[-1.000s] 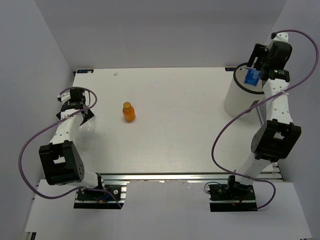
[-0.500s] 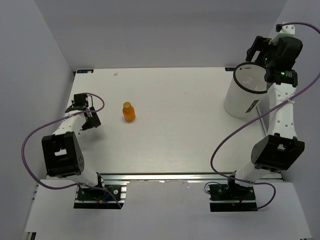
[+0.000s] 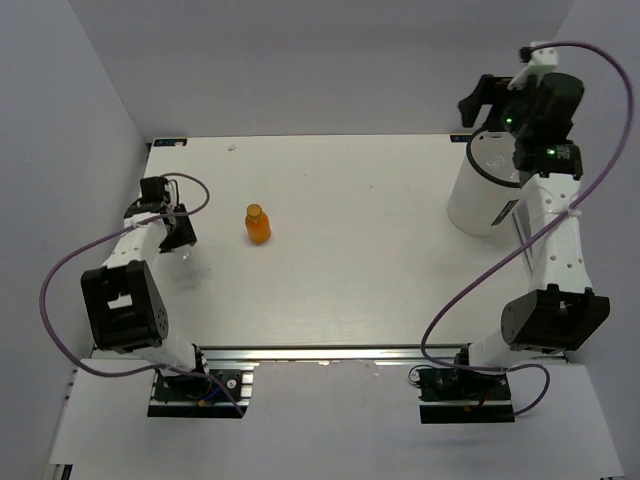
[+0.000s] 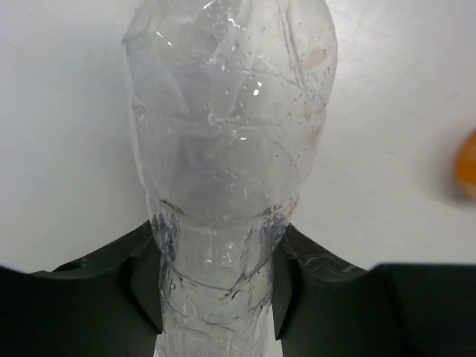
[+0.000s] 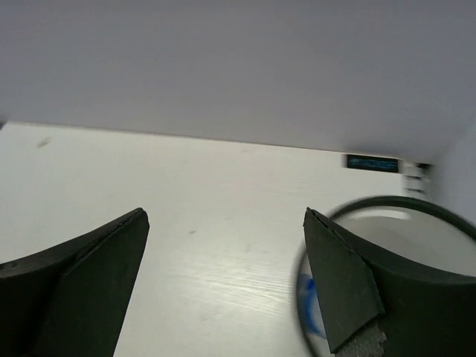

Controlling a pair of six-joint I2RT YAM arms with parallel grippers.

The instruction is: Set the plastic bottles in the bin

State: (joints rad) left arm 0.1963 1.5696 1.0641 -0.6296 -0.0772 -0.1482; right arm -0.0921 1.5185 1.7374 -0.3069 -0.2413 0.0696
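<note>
Clear plastic: crumpled bottle [image 4: 230, 134] at left side of bench [image 3: 370, 260] (resting or just lifted, cannot tell), left fingers [image 4: 141, 275] pinching its narrow end from both sides. Orange bottle [image 3: 258, 223] upright on bench, ungripped, well apart from bin [image 3: 480, 205] at far right. Right fingers [image 5: 82, 275] spread, empty, above bin rim. Blue patch [image 5: 312, 316] inside bin (probably labelled bottle, deposited). Judgement: task partly done; two bottles left to carry across.
</note>
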